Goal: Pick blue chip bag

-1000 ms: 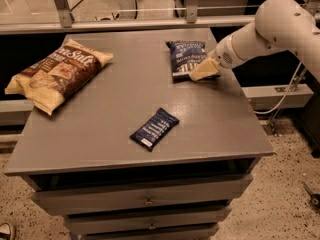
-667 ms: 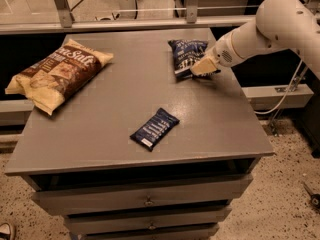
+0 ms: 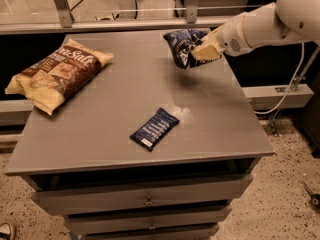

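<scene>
The blue chip bag (image 3: 181, 46), dark navy and crinkly with white lettering, hangs in the air above the far right part of the grey table (image 3: 110, 114). My gripper (image 3: 202, 51) comes in from the right on a white arm (image 3: 270, 21) and is shut on the bag's right side. The bag is lifted clear of the tabletop and casts a faint shadow below it.
A larger brown-and-cream bag (image 3: 57, 74) lies at the table's far left. A small flat dark blue bar wrapper (image 3: 154, 128) lies near the middle front. The table has drawers (image 3: 147, 201) below. A metal rail runs behind the table.
The gripper has risen with the blue chip bag, which was lying on the table and now hangs crumpled above it. The other items have not moved.
</scene>
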`<action>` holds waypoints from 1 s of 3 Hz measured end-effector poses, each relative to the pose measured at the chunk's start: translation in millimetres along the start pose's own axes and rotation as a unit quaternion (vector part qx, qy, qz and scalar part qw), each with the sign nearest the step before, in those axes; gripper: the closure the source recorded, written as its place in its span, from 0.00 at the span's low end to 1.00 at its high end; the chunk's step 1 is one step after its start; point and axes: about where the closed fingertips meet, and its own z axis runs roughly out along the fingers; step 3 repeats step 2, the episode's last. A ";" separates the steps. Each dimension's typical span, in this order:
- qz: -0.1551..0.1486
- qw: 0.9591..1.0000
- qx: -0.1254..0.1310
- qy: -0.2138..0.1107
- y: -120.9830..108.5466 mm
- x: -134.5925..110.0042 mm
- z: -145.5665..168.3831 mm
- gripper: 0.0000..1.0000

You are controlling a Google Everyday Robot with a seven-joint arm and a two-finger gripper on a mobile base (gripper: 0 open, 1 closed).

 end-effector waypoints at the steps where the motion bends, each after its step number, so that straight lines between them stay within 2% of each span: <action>1: -0.018 0.997 -0.028 -0.075 9.0 -28.3 -19.1 1.00; 2: -0.016 0.990 -0.064 -0.128 20.4 -54.6 -33.6 1.00; 3: -0.016 0.990 -0.064 -0.128 20.4 -54.6 -33.6 1.00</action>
